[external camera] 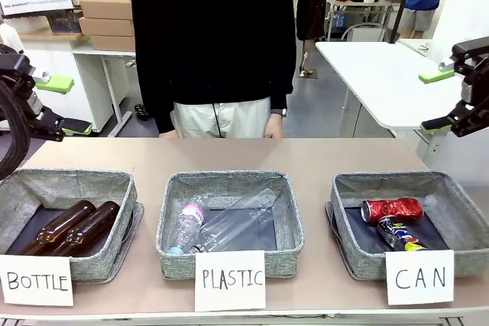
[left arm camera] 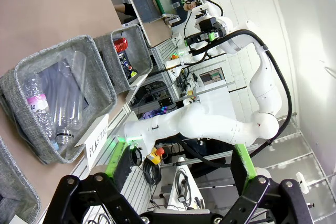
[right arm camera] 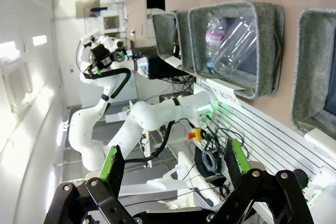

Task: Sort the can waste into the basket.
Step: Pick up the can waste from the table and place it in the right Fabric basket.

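Basket signs point(external camera: 419, 277): BOTTLE, PLASTIC, CAN

Cans sorted, both grippers raised and open

Red can point(external camera: 392, 208) and printed can point(external camera: 399, 234) lie touching in the CAN basket point(external camera: 458, 211) at 4 o'clock; left gripper point(external camera: 61, 104) at 9, right gripper point(external camera: 439, 99) at 3.

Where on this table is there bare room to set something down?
The bare strip of table between the three baskets and the person is free. Narrow gaps separate the baskets. The CAN basket holds both cans, with bare lining beside them; the PLASTIC basket and BOTTLE basket are crowded.
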`<state>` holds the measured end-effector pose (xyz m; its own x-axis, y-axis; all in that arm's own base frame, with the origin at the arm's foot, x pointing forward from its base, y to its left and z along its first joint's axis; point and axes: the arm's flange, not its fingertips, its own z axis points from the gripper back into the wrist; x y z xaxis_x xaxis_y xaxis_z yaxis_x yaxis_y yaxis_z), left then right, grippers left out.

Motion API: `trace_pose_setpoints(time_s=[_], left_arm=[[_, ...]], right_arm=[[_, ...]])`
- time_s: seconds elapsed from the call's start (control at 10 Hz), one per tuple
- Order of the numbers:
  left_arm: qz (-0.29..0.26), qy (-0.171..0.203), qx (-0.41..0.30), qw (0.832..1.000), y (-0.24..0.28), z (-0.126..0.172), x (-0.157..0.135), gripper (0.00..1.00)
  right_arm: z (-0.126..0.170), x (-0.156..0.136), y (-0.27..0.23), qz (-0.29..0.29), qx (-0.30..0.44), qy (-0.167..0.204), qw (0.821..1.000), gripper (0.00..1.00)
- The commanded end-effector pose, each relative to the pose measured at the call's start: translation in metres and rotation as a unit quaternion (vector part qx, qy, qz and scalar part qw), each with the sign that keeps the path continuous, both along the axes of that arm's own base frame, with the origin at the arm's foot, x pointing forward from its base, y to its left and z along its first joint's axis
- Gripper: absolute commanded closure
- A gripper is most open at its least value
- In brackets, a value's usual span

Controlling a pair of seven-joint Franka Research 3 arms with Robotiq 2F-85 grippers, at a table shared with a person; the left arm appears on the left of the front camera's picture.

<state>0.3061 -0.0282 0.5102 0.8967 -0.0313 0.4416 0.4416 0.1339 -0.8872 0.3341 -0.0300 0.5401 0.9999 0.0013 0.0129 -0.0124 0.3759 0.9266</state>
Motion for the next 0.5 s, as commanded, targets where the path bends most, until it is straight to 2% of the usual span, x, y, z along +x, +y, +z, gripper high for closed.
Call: trace_pose_setpoints(time_s=[0.0,0.4], left_arm=[[-0.002,-0.005,-0.01,1.0,-0.0013,0.0016,-0.0012,0.0],[-0.002,-0.005,-0.01,1.0,-0.0013,0.0016,-0.0012,0.0]], right_arm=[[0.0032,-0.0002,-0.0015,0.002,-0.003,-0.003,1.0,0.0],[0.0032,-0.0002,-0.0015,0.002,-0.003,-0.003,1.0,0.0]])
